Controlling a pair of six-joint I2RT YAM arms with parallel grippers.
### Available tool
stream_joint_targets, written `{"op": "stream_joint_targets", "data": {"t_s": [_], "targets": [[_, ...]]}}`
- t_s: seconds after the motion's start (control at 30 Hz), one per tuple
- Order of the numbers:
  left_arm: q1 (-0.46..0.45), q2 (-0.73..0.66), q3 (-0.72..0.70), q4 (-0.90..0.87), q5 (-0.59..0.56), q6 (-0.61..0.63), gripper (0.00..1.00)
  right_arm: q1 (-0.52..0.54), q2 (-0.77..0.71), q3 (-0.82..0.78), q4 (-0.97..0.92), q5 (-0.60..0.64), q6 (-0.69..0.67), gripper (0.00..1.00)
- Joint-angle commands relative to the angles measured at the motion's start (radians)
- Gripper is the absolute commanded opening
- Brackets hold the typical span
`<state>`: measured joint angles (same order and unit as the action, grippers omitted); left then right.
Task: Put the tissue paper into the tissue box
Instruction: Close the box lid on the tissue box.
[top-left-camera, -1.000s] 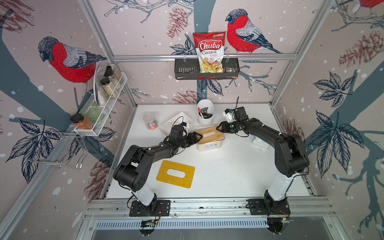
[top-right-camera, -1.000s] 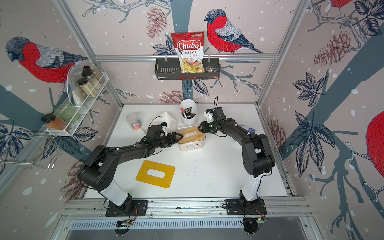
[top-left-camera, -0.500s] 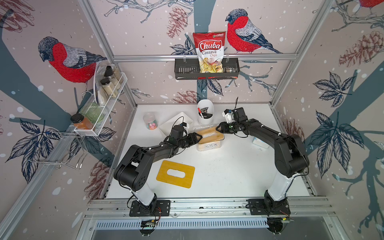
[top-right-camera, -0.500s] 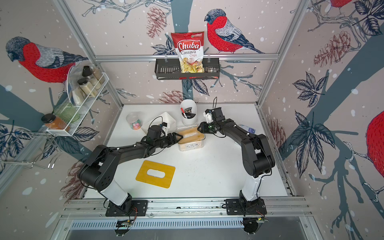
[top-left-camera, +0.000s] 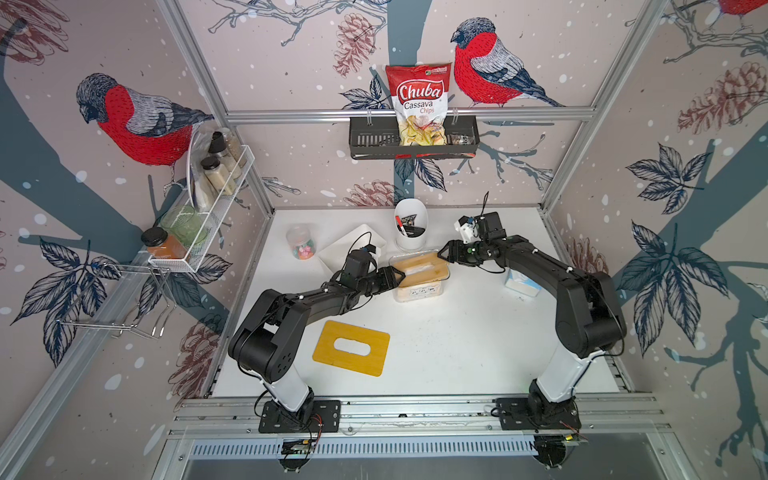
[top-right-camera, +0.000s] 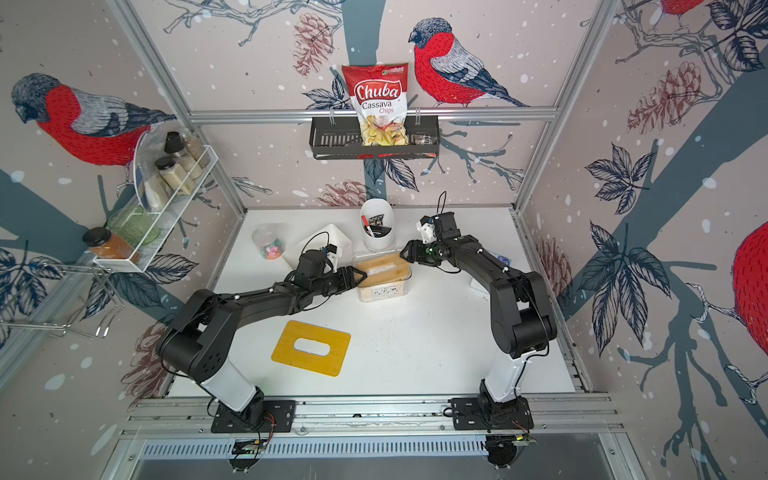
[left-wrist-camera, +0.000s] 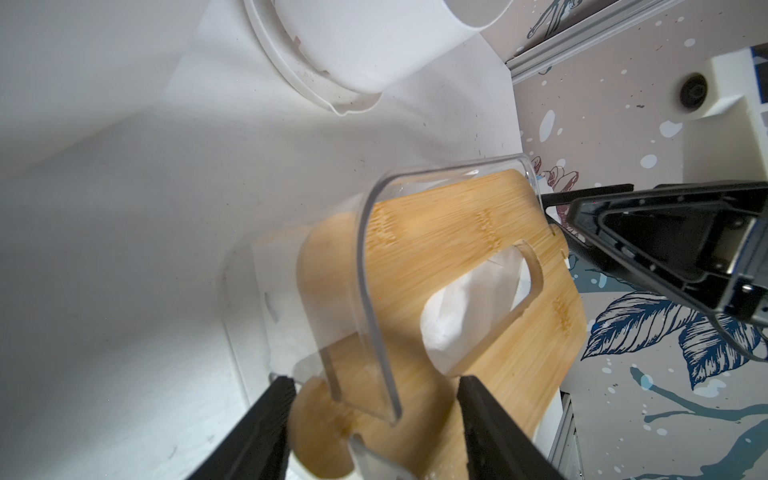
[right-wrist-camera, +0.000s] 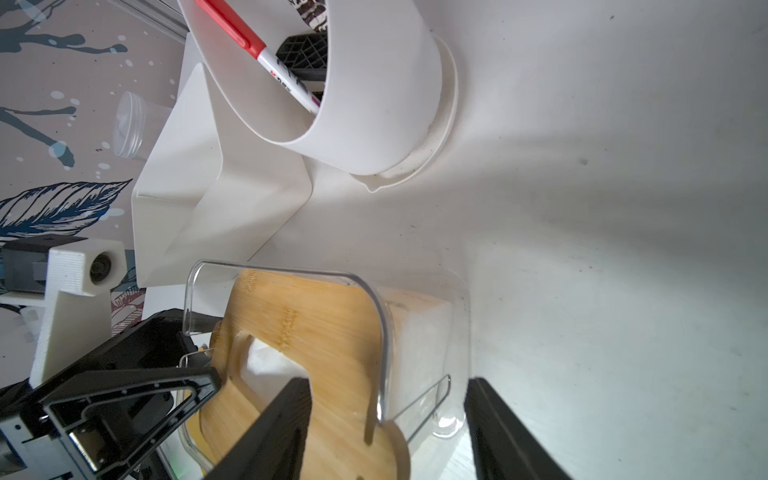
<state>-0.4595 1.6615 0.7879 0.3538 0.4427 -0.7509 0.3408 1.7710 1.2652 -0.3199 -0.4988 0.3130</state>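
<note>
The tissue box (top-left-camera: 419, 289) is a clear plastic tub at mid-table, seen in both top views. A bamboo lid (left-wrist-camera: 457, 232) with a slot lies tilted in its mouth. White tissue paper (left-wrist-camera: 465, 307) shows through the slot and fills the box below. My left gripper (left-wrist-camera: 374, 415) is open at one end of the box, one finger outside the wall and one over the lid. My right gripper (right-wrist-camera: 388, 415) is open at the opposite end, straddling the clear wall with a gap beside its outer finger (right-wrist-camera: 507, 432). In a top view the two grippers (top-left-camera: 400, 276) (top-left-camera: 444, 254) flank the box.
A second slotted yellow lid (top-left-camera: 351, 348) lies flat nearer the front. Behind the box stand a white pen cup (top-left-camera: 410, 226), a white tray (top-left-camera: 353, 249) and a small candy jar (top-left-camera: 302, 248). A white-and-blue tissue pack (top-left-camera: 521, 283) sits under the right arm.
My right gripper's jaws have spread wider at the box's end. The left jaws have narrowed slightly. Neither arm has shifted much.
</note>
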Motion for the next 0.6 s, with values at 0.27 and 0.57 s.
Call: {"op": "stream_joint_targets", "data": {"t_s": [0.27,0.57], "targets": [[-0.003,0.0,0.011,-0.005,0.0,0.019,0.65,0.027,-0.067,-0.087,-0.032,0.007,0.011,0.6],[-0.003,0.005,0.012,-0.002,0.003,0.017,0.66,0.072,-0.059,-0.079,-0.031,0.04,0.031,0.5]]}}
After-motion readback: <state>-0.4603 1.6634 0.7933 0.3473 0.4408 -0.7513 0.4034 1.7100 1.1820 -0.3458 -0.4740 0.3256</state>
